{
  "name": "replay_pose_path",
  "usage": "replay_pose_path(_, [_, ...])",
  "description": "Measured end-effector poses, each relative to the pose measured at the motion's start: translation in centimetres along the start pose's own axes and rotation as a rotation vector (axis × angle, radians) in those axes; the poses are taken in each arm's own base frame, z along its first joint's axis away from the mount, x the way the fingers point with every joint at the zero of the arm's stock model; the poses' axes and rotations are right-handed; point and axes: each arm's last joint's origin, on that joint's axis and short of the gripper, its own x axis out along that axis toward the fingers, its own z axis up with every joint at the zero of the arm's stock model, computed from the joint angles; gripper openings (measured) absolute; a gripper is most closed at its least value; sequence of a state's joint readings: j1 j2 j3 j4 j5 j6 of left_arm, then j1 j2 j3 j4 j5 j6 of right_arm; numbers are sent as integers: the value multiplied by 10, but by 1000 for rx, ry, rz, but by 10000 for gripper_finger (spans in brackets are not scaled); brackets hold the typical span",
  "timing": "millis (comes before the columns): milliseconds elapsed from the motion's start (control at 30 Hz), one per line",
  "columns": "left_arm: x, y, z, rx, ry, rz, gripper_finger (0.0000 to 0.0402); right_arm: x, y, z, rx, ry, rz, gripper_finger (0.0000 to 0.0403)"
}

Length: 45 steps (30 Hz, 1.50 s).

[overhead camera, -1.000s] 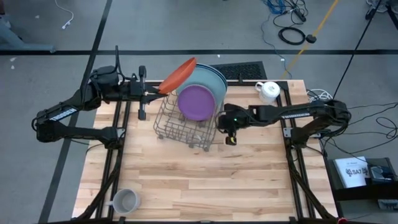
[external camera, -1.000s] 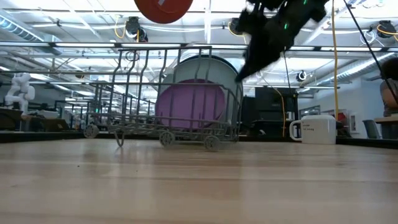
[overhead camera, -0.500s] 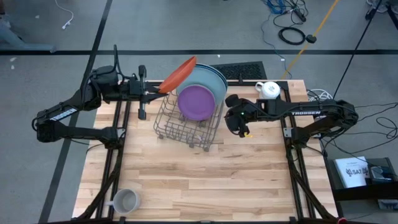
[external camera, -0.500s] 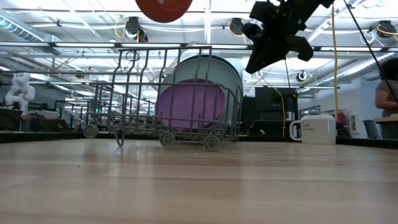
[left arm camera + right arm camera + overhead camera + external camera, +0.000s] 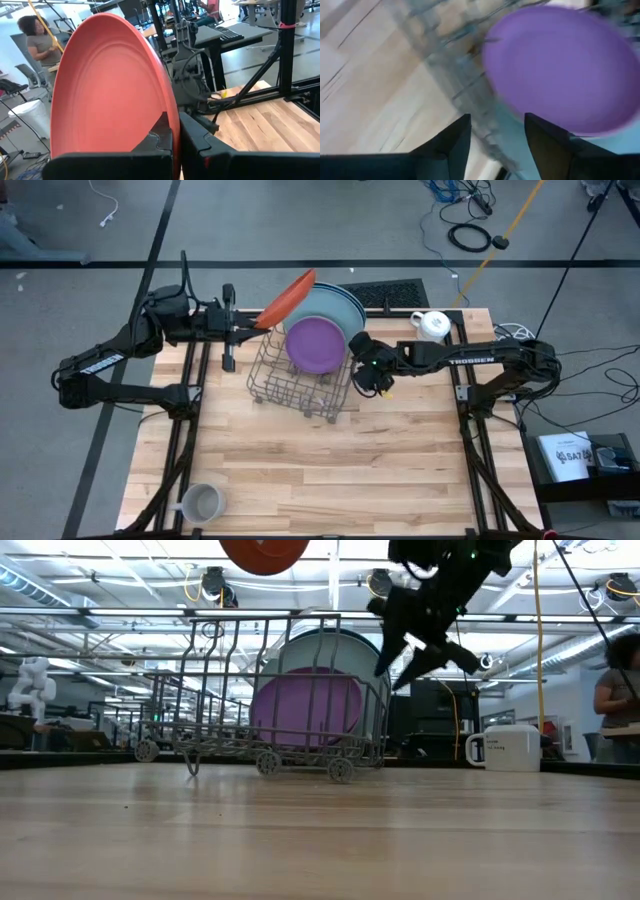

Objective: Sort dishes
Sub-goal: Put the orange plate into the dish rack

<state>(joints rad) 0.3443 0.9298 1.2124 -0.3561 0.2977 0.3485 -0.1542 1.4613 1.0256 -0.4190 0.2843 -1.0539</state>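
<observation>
left gripper: clamped on orange plate rim | right gripper: fingers spread, nothing held, apparently just short of purple plate

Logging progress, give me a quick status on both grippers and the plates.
Left gripper shut on round orange plate, raised. Right gripper open beside wire dish rack. Round purple plate racked. Nothing blocking.

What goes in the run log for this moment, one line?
left gripper: shut on orange plate, raised | right gripper: jaws open beside rack | purple plate: upright in rack
</observation>
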Motion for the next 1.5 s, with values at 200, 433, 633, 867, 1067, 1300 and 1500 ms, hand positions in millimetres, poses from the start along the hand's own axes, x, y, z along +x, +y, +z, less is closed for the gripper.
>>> replay_pose_path(200, [0, 0, 0, 0, -4, 1, 3, 14, 1, -7, 31, 48, 41, 104])
replay_pose_path(433, [0, 0, 0, -1, -3, 0, 3, 9, 5, -4, 145, 56, 58, 23])
replay_pose_path(633, [0, 0, 0, 1, -3, 0, 3, 4, 15, 9, 266, 52, 75, 24])
replay_pose_path(867, [0, 0, 0, 6, -3, -1, 3, -6, 35, 34, 477, 18, 122, 23])
replay_pose_path(1067, [0, 0, 0, 6, -4, -2, 5, -18, 51, 58, 653, -99, 245, 10])
replay_pose_path(1300, [0, 0, 0, 15, -3, -17, 7, -27, 59, 82, 786, -250, 328, 8])
replay_pose_path(1500, [4, -1, -2, -2, 2, -43, 9, -28, 57, 89, 830, -326, 337, 9])
